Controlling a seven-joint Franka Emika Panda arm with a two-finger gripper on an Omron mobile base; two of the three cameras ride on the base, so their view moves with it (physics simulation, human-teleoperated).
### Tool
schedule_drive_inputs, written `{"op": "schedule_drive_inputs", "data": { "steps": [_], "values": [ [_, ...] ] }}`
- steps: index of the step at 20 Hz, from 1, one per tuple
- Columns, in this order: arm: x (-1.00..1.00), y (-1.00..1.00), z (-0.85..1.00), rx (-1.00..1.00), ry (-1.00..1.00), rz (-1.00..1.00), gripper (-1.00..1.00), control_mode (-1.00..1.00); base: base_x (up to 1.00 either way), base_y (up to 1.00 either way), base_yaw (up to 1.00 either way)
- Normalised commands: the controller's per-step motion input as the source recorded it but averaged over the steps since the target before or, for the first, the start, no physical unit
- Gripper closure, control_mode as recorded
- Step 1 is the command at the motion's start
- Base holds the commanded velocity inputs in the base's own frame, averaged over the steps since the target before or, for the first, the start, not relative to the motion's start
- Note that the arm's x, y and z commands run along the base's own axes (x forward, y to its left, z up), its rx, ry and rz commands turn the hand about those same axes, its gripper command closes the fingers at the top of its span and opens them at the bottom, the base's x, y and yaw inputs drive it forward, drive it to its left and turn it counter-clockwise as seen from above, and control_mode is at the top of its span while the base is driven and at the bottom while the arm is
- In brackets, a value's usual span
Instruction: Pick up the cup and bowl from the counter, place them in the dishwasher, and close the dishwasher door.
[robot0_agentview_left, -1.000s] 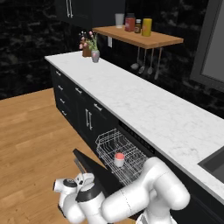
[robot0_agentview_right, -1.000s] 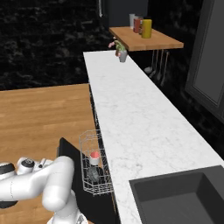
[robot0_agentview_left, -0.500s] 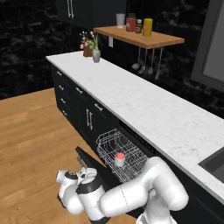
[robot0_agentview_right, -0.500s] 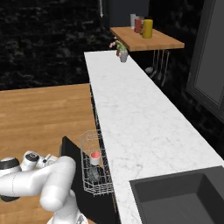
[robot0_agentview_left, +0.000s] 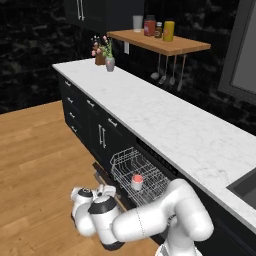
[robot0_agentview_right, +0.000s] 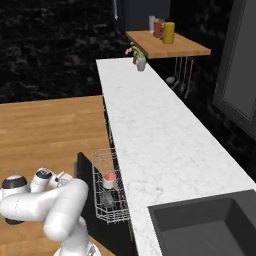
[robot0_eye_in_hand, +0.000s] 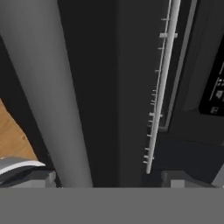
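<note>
Already the cup (robot0_agentview_left: 137, 181) and the bowl (robot0_agentview_right: 107, 198) were seen in the dishwasher rack (robot0_agentview_left: 142, 176), above and beyond the pincer (robot0_agentview_left: 107, 190); nothing of the task was left on the table (robot0_agentview_left: 165, 120). The closing step was judged to be in hand. The pincer's tips were spread apart, nothing clamped, just beside the door (robot0_agentview_right: 84, 176) handle (robot0_eye_in_hand: 48, 92). Next, the door would need pushing up until shut. No readable writing was seen.

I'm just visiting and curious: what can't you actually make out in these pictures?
- Bowl: in the right base view, a dim grey shape in the rack below the cup; too small to confirm.
- Gripper: in the left base view, hidden behind the arm's wrist.
- Dishwasher door: its handle is cut off by the hand view's edges.
</note>
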Motion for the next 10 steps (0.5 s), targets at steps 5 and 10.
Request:
{"op": "schedule_drive_inputs", "data": {
  "steps": [5, 10],
  "values": [
    [0.68, -0.68, -0.68, -0.51, -0.02, -0.33, -1.00, -1.00, 0.00, 0.00, 0.00],
    [0.67, -0.56, -0.77, -0.48, -0.05, -0.30, -1.00, -1.00, 0.00, 0.00, 0.00]
  ]
}}
